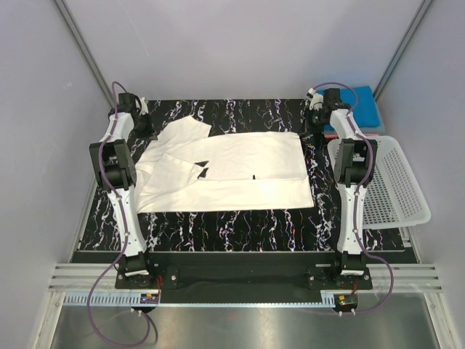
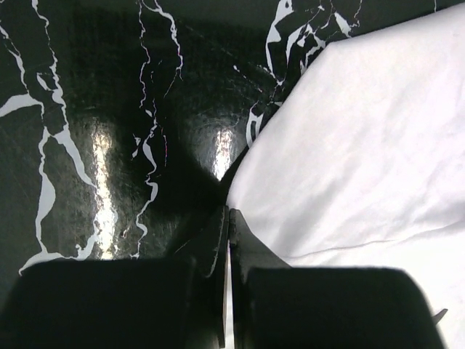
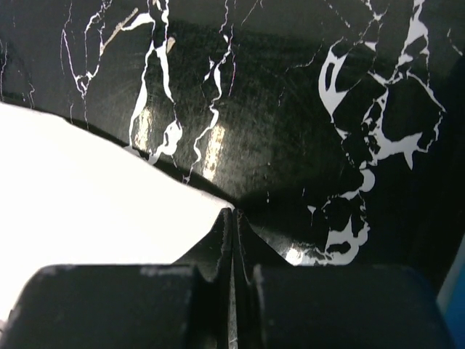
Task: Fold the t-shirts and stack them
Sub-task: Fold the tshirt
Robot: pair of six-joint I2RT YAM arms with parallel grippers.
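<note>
L gripper (image 2: 227,212): jaws pressed together, tips right at the edge of the white t-shirt (image 1: 232,171); can't tell if cloth is nipped. Shirt lies flat on the table (image 1: 240,229), long axis L–R, btwn both arms, sleeves toward L arm. Cloth sits R of the L tips and L of the R gripper (image 3: 232,212), whose jaws are likewise together at the edge. Only top view shows the whole shirt, plus the blue t-shirt (image 1: 361,107) far R; wrist cams show just edges.
</note>
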